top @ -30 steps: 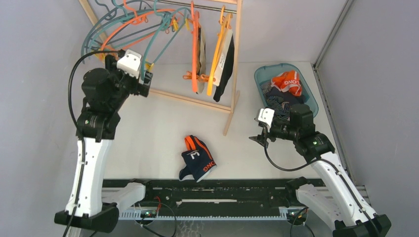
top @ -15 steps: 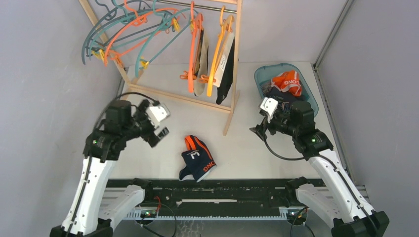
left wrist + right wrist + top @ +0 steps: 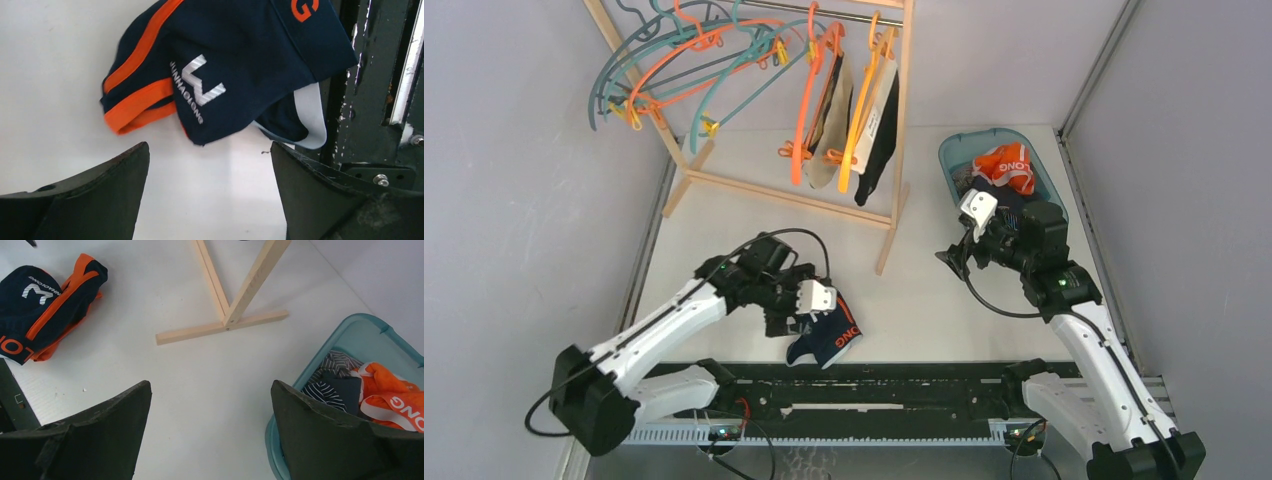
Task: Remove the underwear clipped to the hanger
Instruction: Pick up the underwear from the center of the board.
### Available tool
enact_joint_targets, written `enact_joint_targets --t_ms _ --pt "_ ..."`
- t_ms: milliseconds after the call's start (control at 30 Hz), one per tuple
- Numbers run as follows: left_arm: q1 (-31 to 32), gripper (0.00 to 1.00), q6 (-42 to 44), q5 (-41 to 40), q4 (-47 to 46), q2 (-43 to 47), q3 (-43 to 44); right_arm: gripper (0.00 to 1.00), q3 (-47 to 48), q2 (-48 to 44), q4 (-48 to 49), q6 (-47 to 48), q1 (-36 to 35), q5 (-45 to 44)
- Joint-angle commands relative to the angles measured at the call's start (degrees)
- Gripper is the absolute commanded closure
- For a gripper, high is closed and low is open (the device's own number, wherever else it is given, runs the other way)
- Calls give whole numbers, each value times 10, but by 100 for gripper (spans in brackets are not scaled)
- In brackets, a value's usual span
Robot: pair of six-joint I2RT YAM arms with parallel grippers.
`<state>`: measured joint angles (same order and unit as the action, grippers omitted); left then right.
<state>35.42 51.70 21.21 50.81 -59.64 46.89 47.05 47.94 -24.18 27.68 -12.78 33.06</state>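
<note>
Navy briefs with orange trim [image 3: 832, 336] lie crumpled on the table near the front rail; they also show in the left wrist view [image 3: 225, 65] and the right wrist view [image 3: 45, 300]. My left gripper [image 3: 792, 318] is open and empty, low over the table just left of them [image 3: 210, 150]. On the wooden rack [image 3: 902, 120], an orange hanger holds beige briefs [image 3: 832, 120] and a yellow hanger holds black briefs [image 3: 882, 130]. My right gripper [image 3: 949, 262] is open and empty over bare table [image 3: 210, 390].
A teal basket [image 3: 951, 152] at the back right holds striped navy and orange briefs [image 3: 350, 382]. Several empty teal and orange hangers [image 3: 674, 60] hang at the rack's left end. The rack's wooden foot [image 3: 220, 327] lies between the arms. The black rail [image 3: 370, 100] runs along the near edge.
My left arm has swung down from the empty hangers at the rack's left end to the table beside the navy and orange briefs. The hung briefs swayed. The right gripper shifted slightly.
</note>
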Motion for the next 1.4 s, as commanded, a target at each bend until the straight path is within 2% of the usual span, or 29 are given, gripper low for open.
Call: enact_joint_targets --t_ms 0,167,267,400,500,533,567,633,933,1133,1267,1367 --pt "34 7 26 17 -77 -55 -24 12 0 -5 11 3 4 18" --pt "71 10 22 -3 -120 -122 -49 12 -4 -4 12 6 6 19" --pt "84 18 10 -1 -148 -150 -65 12 -4 -3 10 9 6 20" --pt "100 39 -5 -3 -174 -176 -74 12 -3 -1 10 9 6 25" --pt "103 66 -12 -6 -178 -180 -68 12 -4 -3 10 7 6 43" --pt "103 79 -14 -6 -178 -177 -66 12 -5 -4 13 6 6 54" --pt "103 87 -15 -6 -175 -172 -61 12 -7 -6 19 1 5 62" --pt "103 99 -15 -6 -163 -157 -44 13 -14 -9 32 -2 2 83" --pt "99 100 -43 28 -137 -78 96 13 3 30 42 10 -59 135" --pt "98 100 -70 63 -138 -72 197 13 19 74 58 -34 -106 208" --pt "98 100 -128 94 -148 -96 255 12 20 93 109 -93 -134 256" --pt "99 100 -180 116 -177 -108 268 12 19 108 157 -134 -149 273"
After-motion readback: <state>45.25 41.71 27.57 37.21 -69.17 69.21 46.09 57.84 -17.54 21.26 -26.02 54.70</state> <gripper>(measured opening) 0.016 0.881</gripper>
